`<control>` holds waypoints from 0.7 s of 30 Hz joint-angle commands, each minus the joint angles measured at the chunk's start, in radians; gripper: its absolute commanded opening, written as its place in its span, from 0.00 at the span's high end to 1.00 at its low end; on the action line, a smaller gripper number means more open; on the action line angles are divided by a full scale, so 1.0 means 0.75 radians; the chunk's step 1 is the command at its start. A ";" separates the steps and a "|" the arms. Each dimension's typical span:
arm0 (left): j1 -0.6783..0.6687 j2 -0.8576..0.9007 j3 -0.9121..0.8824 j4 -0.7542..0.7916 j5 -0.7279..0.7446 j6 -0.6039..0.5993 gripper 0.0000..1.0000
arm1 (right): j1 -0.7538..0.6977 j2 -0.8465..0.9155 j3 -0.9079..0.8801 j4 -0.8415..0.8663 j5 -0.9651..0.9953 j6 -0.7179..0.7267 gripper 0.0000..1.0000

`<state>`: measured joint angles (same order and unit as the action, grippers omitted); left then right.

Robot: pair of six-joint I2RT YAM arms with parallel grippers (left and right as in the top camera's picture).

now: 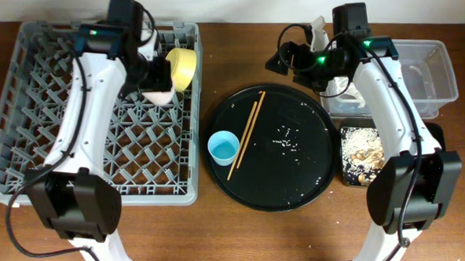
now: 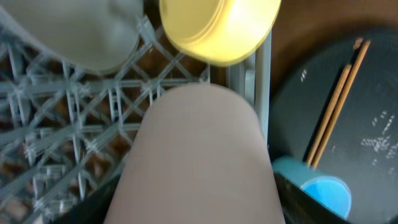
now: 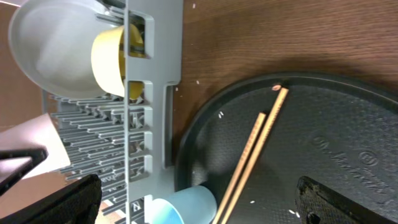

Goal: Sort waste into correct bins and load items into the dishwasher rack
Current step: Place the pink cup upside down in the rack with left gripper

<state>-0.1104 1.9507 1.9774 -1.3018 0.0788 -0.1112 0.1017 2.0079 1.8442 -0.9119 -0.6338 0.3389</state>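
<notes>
The grey dishwasher rack (image 1: 75,139) stands at the left. A yellow bowl (image 1: 181,68) lies on its side in the rack's back right corner, next to the pale grey plate (image 2: 81,31). My left gripper (image 1: 157,92) is shut on the pink cup (image 2: 199,155) and holds it over the rack's right side, just in front of the bowl. The blue cup (image 1: 224,147) and two chopsticks (image 1: 245,139) lie on the large round black tray (image 1: 293,180). My right gripper (image 1: 287,58) is open and empty above the round tray's far edge.
A clear tub (image 1: 435,72) stands at the back right. In front of it, a shallow black tray (image 1: 360,156) holds brownish scraps and rice. White rice grains (image 1: 287,137) dot the round tray. Something white (image 1: 336,92) lies under the right arm.
</notes>
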 commanded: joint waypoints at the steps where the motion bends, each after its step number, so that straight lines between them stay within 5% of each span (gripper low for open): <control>1: -0.054 0.012 0.003 -0.068 -0.080 0.031 0.50 | 0.006 0.011 0.002 -0.006 0.060 -0.027 0.00; 15: -0.097 0.307 -0.001 -0.006 -0.076 0.031 0.50 | 0.094 0.011 0.002 -0.022 0.099 -0.028 0.00; 18: -0.097 0.334 -0.001 -0.003 -0.076 0.031 0.23 | 0.096 0.011 0.002 -0.059 0.099 -0.028 0.00; 21: -0.097 0.333 0.022 -0.001 -0.075 0.031 0.17 | 0.111 0.011 0.002 -0.165 0.099 -0.064 0.06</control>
<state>-0.1776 2.1906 1.9762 -1.3014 0.0250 -0.0952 0.1673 2.0079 1.8446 -1.0050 -0.5716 0.3241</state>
